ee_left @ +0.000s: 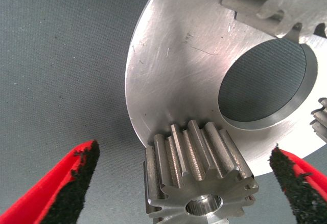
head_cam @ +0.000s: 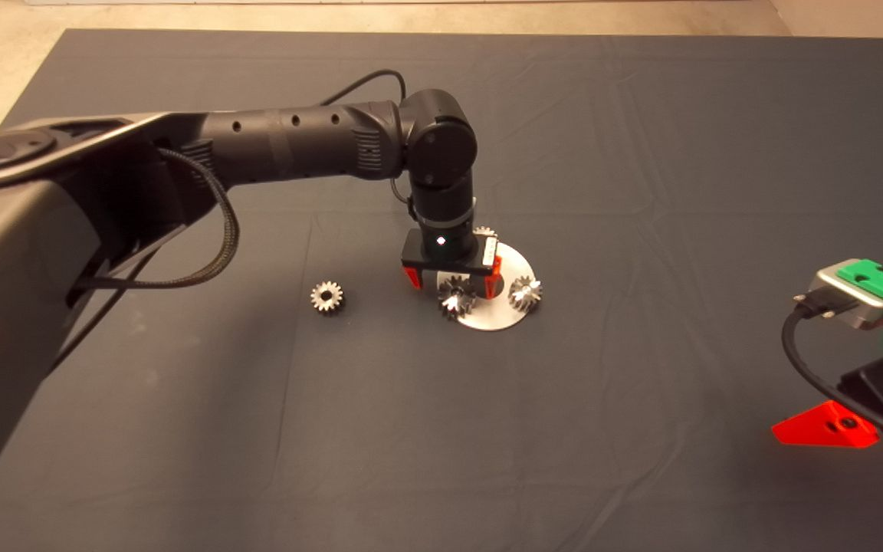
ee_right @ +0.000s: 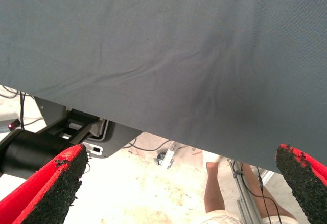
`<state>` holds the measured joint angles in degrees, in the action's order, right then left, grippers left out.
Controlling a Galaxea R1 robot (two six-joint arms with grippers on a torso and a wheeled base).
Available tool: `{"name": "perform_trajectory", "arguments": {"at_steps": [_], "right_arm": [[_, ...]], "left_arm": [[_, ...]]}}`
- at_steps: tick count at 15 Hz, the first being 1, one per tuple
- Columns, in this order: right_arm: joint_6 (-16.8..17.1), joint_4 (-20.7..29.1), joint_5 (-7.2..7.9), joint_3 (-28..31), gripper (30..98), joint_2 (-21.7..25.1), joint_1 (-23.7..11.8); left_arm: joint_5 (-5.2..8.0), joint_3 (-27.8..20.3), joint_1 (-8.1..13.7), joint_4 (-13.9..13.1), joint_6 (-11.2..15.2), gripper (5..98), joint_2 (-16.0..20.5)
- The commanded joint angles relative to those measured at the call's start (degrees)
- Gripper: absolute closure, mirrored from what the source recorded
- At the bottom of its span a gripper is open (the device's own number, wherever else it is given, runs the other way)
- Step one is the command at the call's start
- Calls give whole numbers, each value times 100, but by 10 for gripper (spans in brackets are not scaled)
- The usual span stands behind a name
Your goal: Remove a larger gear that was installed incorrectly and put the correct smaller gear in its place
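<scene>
The left pincer is held wide open, empty, astride a gear on the plate. An off-centre closure could tip it. The spare gear lies apart.

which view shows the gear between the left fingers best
The left wrist view: the gear fills the foreground on the plate, teeth sharp, between the open left gripper. The head view shows it small, partly hidden. The right wrist view shows none.
</scene>
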<state>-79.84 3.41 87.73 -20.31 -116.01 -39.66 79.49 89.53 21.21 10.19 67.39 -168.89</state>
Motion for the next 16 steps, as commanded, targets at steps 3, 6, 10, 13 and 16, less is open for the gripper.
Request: {"name": "perform_trajectory", "arguments": {"at_steps": [3, 6, 10, 13, 16], "right_arm": [[-14, 195, 517, 20, 308, 20, -78], [-14, 195, 517, 20, 308, 20, -78], [-14, 195, 517, 17, 308, 20, -78], [-14, 195, 517, 16, 308, 20, -78], [-14, 195, 526, 20, 308, 20, -78]], "left_arm": [[133, -202, 76, 53, -181, 197, -18], [180, -200, 76, 44, -226, 234, -9], [180, -235, 76, 53, -266, 279, -9], [180, -235, 33, 44, -270, 331, -9], [180, -248, 6, 44, -270, 375, -9]]}}
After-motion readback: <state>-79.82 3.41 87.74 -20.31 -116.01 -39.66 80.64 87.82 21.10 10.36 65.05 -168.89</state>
